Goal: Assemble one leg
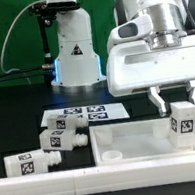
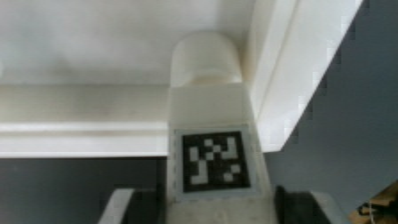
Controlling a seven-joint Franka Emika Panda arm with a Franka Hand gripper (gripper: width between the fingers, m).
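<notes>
Exterior view first: the leg (image 1: 181, 123) sits upright at the exterior view's right, tag facing the camera, and the end effector (image 1: 178, 108) is clamped on it, one finger on each side. It hangs at the right end of the big white panel (image 1: 127, 140); can't really tell if it's touching the panel or just above it. Wrist view shows the same leg (image 2: 214, 115) with its rounded stub end pointing into a corner of the panel (image 2: 107, 110), and the fingers (image 2: 125, 206) hugging the tagged end. Over on the exterior view's left, the spare legs (image 1: 60, 142) lie on the dark counter (image 1: 13, 123), with the marker board (image 1: 83, 115) behind them.
</notes>
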